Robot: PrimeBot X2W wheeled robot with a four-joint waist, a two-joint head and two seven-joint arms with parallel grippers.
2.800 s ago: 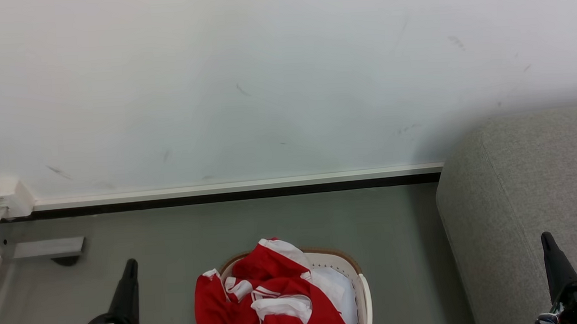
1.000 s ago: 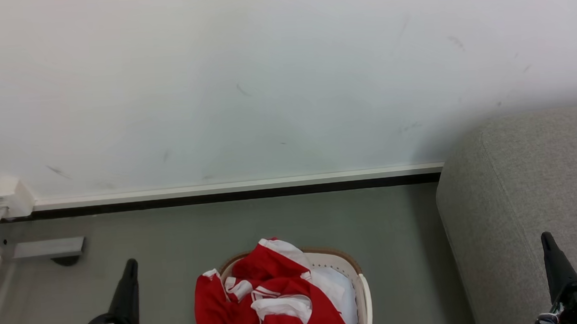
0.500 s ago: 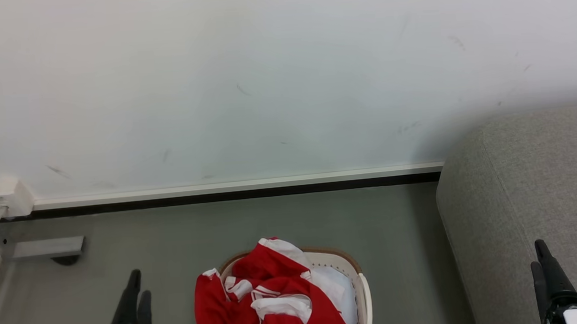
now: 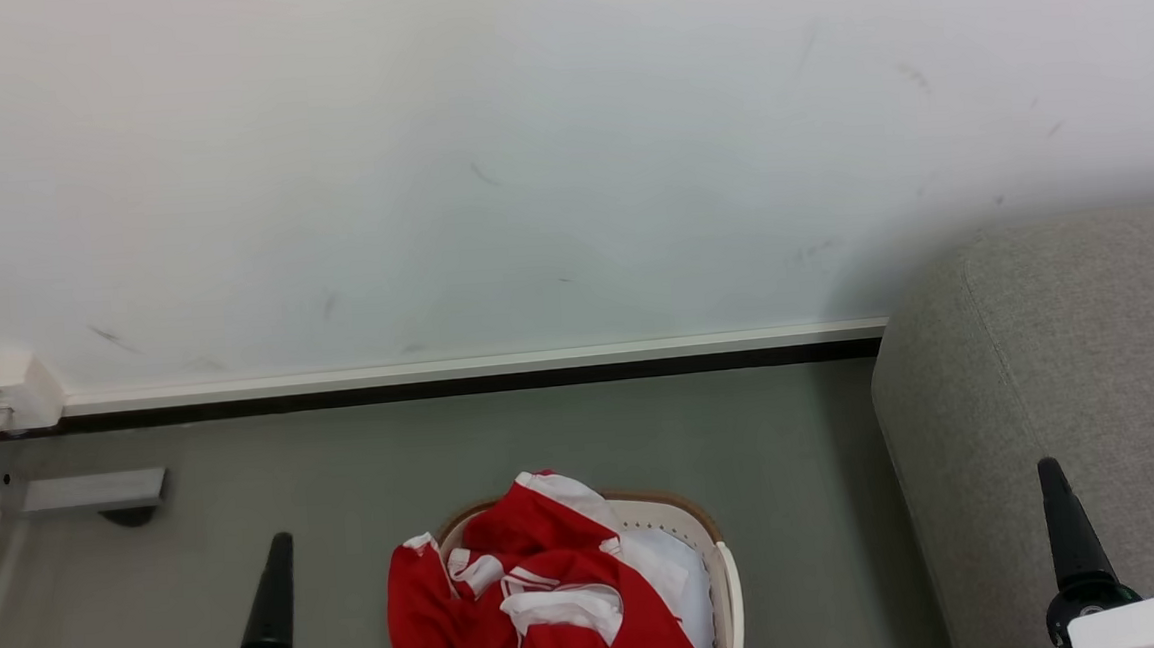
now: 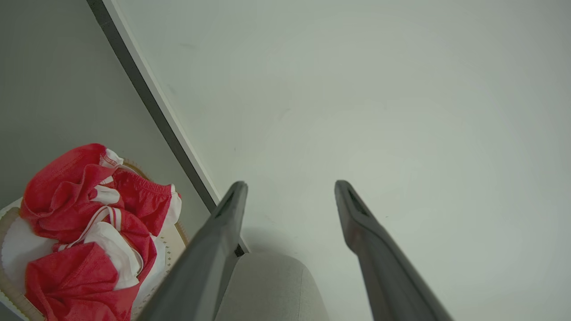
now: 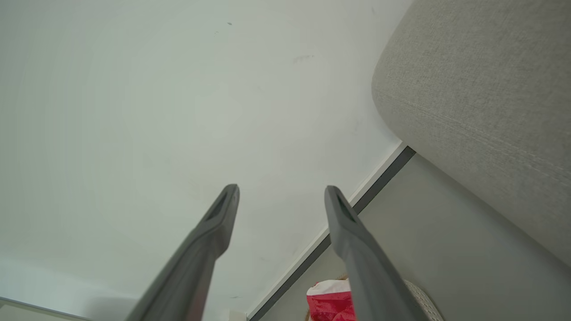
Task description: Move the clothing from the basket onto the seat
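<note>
A pale, scuffed wall [image 4: 527, 167] rises ahead of the left claw [image 5: 290, 186] and right claw [image 6: 281, 189], above a dull grey floor [image 4: 544, 436]. The big grey fabric sofa [image 4: 1090, 353] bulks close by the right claw. Between the claws stands an oval cream plastic basket with a brown rim [image 4: 716, 556]. Rumpled red-and-white sports clothing [image 4: 543, 587] is heaped inside it and droops over its rim toward the left claw. Both claws gape wide, empty.

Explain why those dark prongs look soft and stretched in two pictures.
Left wrist view: the jaws sit near the wide lens, so they blur and splay; the soft red-and-white clothing looks sharp. Right wrist view: same blur, grey fabric sofa crisp. Head view: even light, no glare.
</note>
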